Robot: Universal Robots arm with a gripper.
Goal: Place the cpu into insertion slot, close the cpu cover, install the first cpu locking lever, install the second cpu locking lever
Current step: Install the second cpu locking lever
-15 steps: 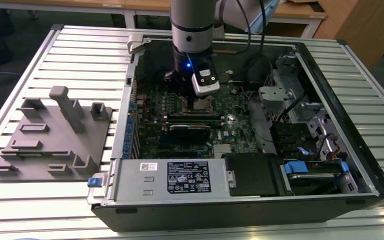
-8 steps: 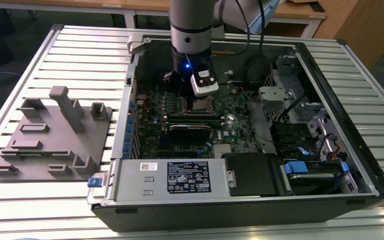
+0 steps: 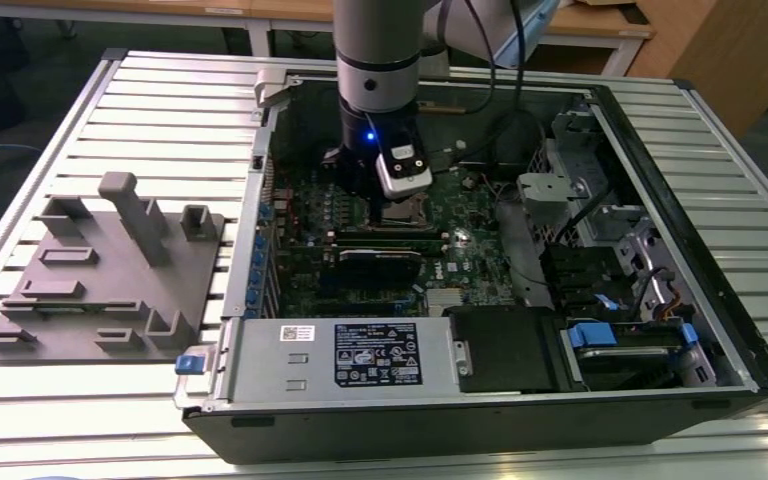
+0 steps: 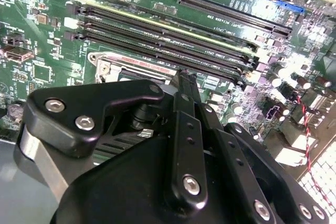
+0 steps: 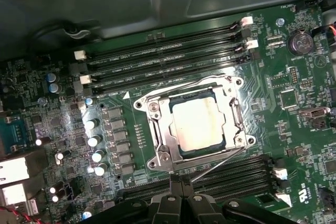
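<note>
In the first wrist view the cpu [image 5: 197, 124], its top a dull silver-tan, lies seated in the insertion slot [image 5: 152, 106]. The cpu cover [image 5: 164, 135] is down flat around it. One thin locking lever [image 5: 178, 88] lies along one side of the socket. A second lever [image 5: 220, 163] slants out from the opposite side, and its free end reaches the tips of my gripper [image 5: 182, 183]. The black fingers are pressed together with nothing clamped between them. In the second wrist view my gripper [image 4: 185, 75] hangs just over the socket's edge [image 4: 131, 69]. The exterior view has my gripper [image 3: 392, 207] low over the motherboard.
Long black memory slots [image 5: 168, 59] flank the socket on both sides, and a row of capacitors [image 5: 94, 140] stands nearby. The open computer case [image 3: 704, 230] walls in the board, with a black card [image 3: 381, 256] and a power supply [image 3: 357, 355]. A grey fixture [image 3: 104, 270] sits at the exterior view's left.
</note>
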